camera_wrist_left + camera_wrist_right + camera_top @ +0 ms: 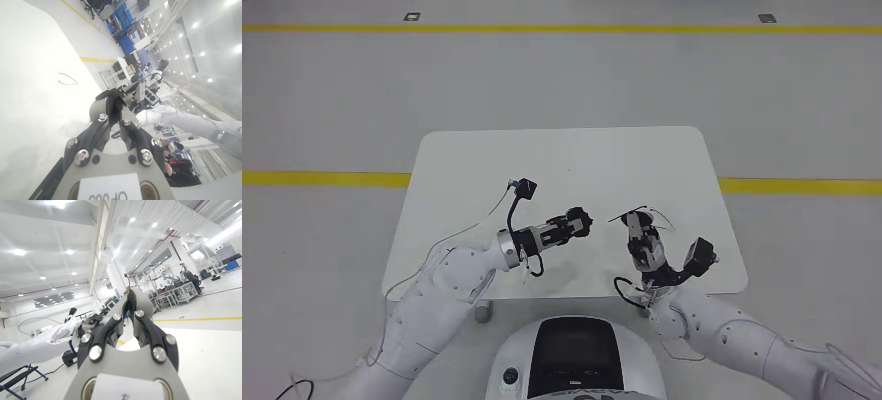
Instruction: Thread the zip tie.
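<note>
Zip tie (128, 283) — a thin black strip, pinched between the jaws of the right gripper (129, 295). In the right wrist view you see it run straight through the clenched jaws. One length stands out past the fingertips, and a shorter length trails back from them toward the wrist. The pads meet on the strip itself.

Left gripper (113, 97) — jaws clenched, black fingertips pressed together. You cannot tell from the left wrist view whether anything lies between them. Just beyond these fingertips, and apart from them, is the right gripper.

In the top view the left jaws point toward the right ones, and the right jaws mostly toward the back, above the near part of the white table (542, 160), close but not touching. A dark end of the tie juts from the right jaws on the side of the left ones.

Two loose ties (70, 78) are thin and grey and lie flat on the table. In the left wrist view you find them beyond the tips of the left jaws and off to one side. Neither gripper touches them. Their strips draw together at one end into a narrow V.
</note>
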Motion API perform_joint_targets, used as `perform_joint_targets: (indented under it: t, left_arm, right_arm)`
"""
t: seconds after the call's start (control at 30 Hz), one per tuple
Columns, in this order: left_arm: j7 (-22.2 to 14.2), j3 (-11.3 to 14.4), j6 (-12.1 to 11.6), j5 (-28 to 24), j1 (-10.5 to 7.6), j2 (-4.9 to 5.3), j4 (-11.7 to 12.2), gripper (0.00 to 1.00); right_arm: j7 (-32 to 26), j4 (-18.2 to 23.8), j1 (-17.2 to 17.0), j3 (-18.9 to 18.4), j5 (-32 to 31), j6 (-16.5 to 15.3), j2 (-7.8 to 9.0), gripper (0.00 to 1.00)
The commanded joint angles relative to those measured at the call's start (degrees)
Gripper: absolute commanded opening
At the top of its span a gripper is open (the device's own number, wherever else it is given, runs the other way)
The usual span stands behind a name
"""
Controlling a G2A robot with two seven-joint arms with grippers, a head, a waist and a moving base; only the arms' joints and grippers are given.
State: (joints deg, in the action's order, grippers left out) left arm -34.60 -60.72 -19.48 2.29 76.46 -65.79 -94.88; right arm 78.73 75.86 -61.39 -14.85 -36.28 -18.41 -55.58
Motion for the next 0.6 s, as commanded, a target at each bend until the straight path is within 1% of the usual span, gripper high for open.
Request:
perform_joint_targets:
  t: [0.0, 0.13, 0.3, 0.57]
  left_arm:
    - [0.0, 0.0, 0.0, 0.0, 0.00, 0.00, 0.0, 0.00]
    - [0.0, 0.0, 0.0, 0.0, 0.00, 0.00, 0.0, 0.00]
    - [0.0, 0.0, 0.0, 0.0, 0.00, 0.00, 0.0, 0.00]
    - [0.0, 0.0, 0.0, 0.0, 0.00, 0.00, 0.0, 0.00]
  right_arm:
    - [-0.1, 0.1, -0.9, -1.2, -0.9, 0.3, -0.15, 0.00]
    - [0.0, 0.0, -2.4, -3.2, -2.2, -0.5, -0.90, 0.00]
    - [-1.3, -0.8, -3.8, -5.2, -2.2, -1.1, -2.54, 0.00]
    - [-2.6, -2.4, -4.5, -6.9, -1.9, -1.1, -5.29, 0.00]
